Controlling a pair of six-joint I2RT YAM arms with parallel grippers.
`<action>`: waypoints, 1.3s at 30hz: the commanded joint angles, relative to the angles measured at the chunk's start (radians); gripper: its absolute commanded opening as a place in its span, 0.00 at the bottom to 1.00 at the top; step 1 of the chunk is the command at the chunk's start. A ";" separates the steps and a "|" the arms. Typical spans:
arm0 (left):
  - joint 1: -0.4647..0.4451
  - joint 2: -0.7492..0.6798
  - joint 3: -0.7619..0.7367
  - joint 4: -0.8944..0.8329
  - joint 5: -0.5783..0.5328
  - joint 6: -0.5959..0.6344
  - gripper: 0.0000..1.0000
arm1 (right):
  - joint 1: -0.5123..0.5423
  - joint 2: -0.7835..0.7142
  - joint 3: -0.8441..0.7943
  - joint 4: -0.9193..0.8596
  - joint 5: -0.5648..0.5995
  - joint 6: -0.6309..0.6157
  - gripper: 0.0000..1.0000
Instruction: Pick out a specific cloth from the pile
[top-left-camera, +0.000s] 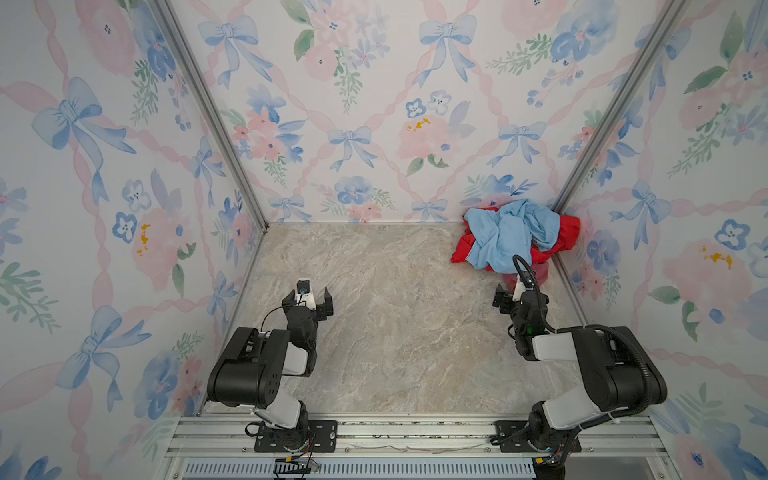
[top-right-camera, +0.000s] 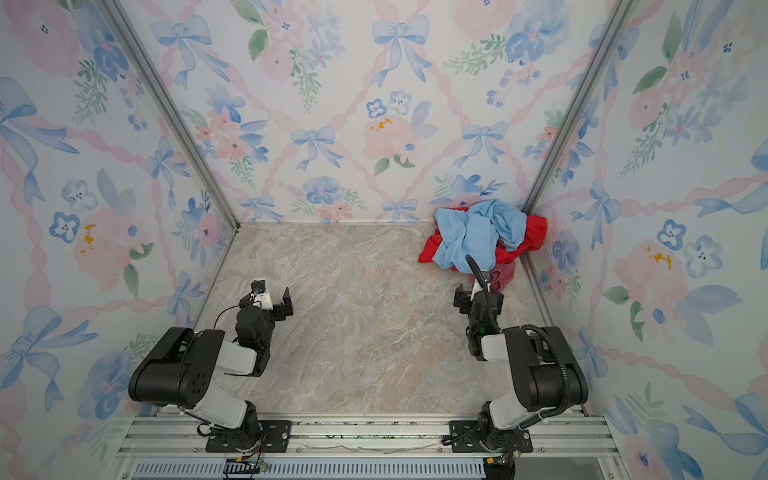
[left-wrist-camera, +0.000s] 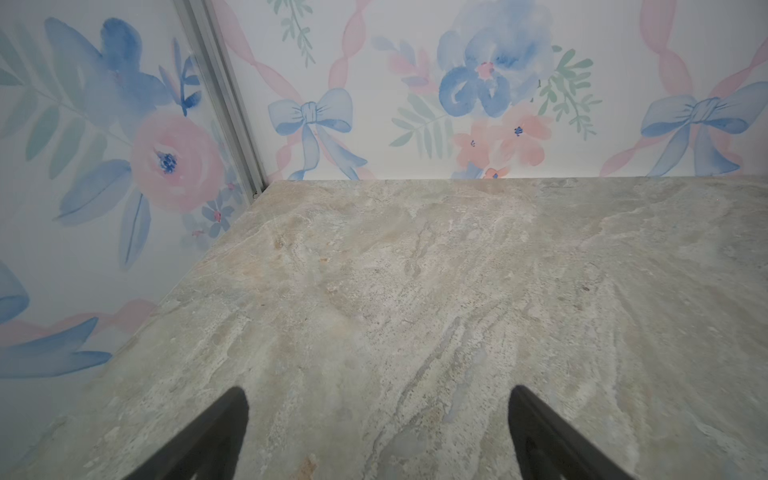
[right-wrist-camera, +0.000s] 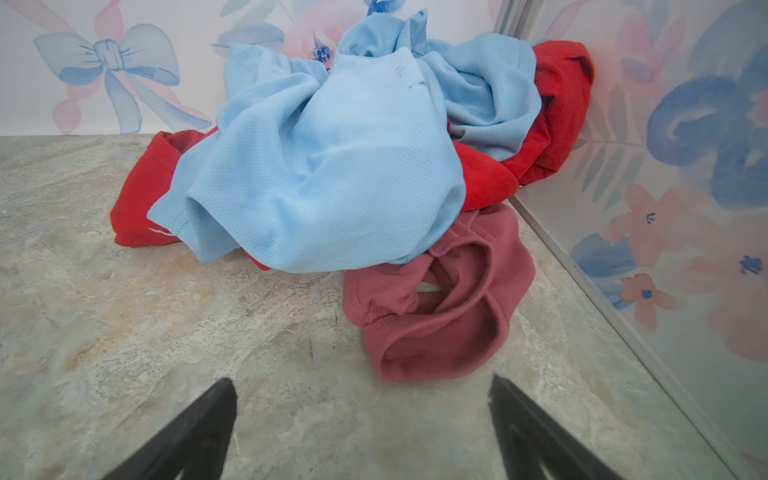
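Right gripper (right-wrist-camera: 362, 384) jaws wide, empty, just short of maroon-pink cloth (right-wrist-camera: 440, 332) lying at pile (right-wrist-camera: 374, 137) near edge; pinch its ribbed hem low, draw out slowly, as part tucked under light blue cloth (right-wrist-camera: 299, 195) possibly snagged.
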 joint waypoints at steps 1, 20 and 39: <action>0.005 0.004 0.011 -0.010 0.012 0.004 0.98 | 0.002 -0.007 0.002 -0.004 0.000 -0.001 0.97; 0.023 0.004 0.015 -0.024 0.056 -0.001 0.98 | 0.004 -0.007 0.005 -0.008 -0.010 -0.005 0.97; -0.736 -0.286 0.527 -0.817 -0.145 0.370 0.98 | -0.129 -0.388 0.386 -1.113 -0.037 0.361 0.97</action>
